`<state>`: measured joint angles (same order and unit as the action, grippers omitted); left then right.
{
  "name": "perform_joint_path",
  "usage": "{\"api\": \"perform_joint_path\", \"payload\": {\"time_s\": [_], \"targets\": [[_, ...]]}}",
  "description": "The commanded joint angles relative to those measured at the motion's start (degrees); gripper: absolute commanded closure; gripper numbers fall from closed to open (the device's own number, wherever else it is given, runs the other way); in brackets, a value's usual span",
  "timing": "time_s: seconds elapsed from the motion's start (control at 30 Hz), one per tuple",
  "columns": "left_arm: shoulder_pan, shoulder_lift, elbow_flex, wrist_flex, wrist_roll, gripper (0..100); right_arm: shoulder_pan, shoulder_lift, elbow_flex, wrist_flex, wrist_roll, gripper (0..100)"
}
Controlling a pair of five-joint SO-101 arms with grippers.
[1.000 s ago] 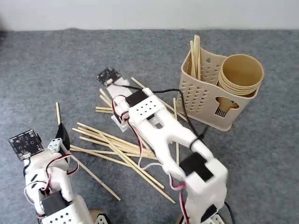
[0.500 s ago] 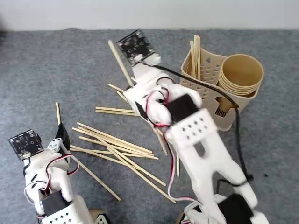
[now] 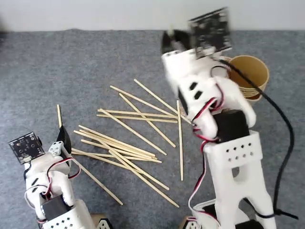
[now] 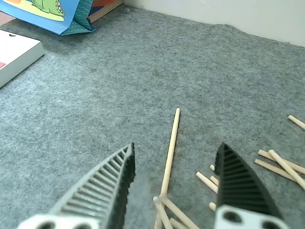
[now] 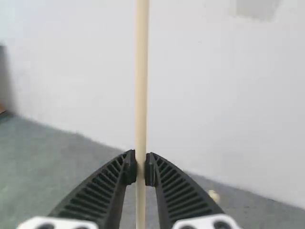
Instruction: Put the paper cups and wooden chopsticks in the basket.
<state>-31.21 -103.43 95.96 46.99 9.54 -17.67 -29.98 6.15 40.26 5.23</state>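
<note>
High view: pile of wooden chopsticks [image 3: 119, 142] strewn flat and criss-crossed over the grey surface [image 3: 57, 67]. Off the pile's far right edge, stack of paper cups [image 3: 250, 71], nested, mouths up, partly behind the right arm [image 3: 224, 124]. Right hand [image 3: 172, 39] high above the pile's far side, just beside the cups; cannot tell from this angle what sits between its dark fingers. Left hand [image 3: 61, 143] low at the pile's near left end, with a lone chopstick [image 3: 59, 114] lying flat just off the pile, past the fingertips. Left wrist view: left hand spread wide, nothing between its ribbed fingers, hovering over the surface; lone chopstick in the gap between them, one end touching the nearest sticks of the pile, other ends of the pile off to one side. Well beyond the pile, at the surface's edge, a coloured booklet [image 4: 57, 12] and a white box [image 4: 14, 52]. Right wrist view: right hand pressed together on a single chopstick [image 5: 141, 71], pinched upright between the fingertips, against a white wall [image 5: 238, 95], well clear of the pile.
</note>
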Motion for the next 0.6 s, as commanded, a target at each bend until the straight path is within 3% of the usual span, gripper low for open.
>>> {"api": "perform_joint_path", "payload": {"time_s": [0.0,0.3,0.47,0.57], "targets": [[0.3,-0.9,-0.6,-1.3,-0.4,74,5.1,-1.6,4.0,-9.4,0.0,99.1],[0.3,-0.9,-0.6,-1.3,-0.4,74,10.3,-1.6,25.0,-33.2,0.4,99.1],[0.3,-0.9,-0.6,-1.3,-0.4,74,12.3,-1.6,27.3,-36.0,0.4,98.6],[0.3,-0.9,-0.6,-1.3,-0.4,74,12.3,-1.9,27.3,-33.1,0.4,91.6]]}}
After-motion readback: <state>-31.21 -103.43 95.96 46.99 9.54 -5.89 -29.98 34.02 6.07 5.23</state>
